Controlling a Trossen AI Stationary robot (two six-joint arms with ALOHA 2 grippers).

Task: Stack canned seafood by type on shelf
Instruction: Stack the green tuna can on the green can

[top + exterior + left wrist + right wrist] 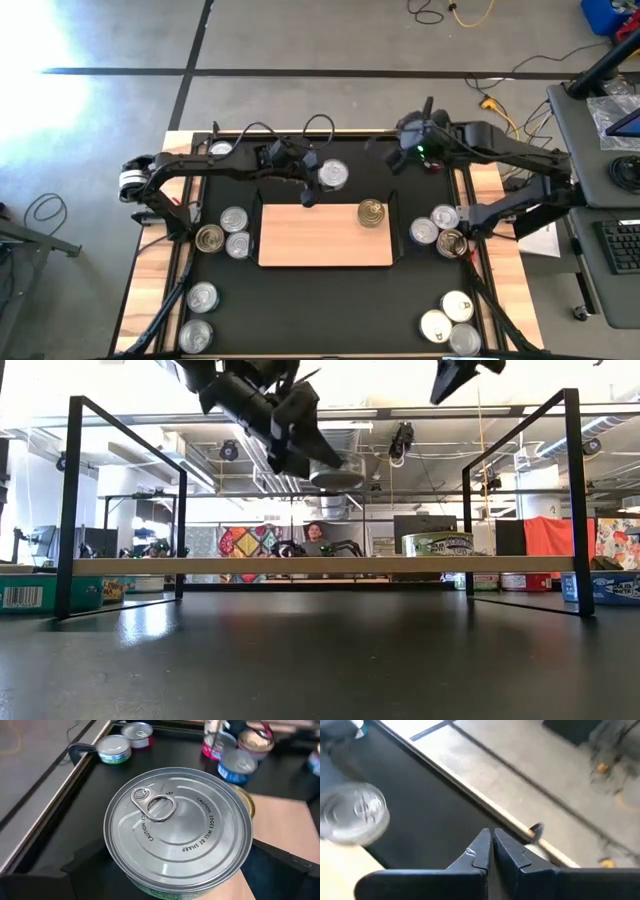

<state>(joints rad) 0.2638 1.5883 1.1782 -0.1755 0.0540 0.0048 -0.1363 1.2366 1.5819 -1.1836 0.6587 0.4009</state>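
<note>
Aloft, left claw (322,180) grips silver can (177,832) behind the shelf (325,245).

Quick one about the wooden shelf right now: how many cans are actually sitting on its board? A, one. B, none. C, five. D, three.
A: in the high view only one gold-topped can rests on the shelf, near its far right corner; the silver-topped can is held up by the left gripper behind the board.
</note>
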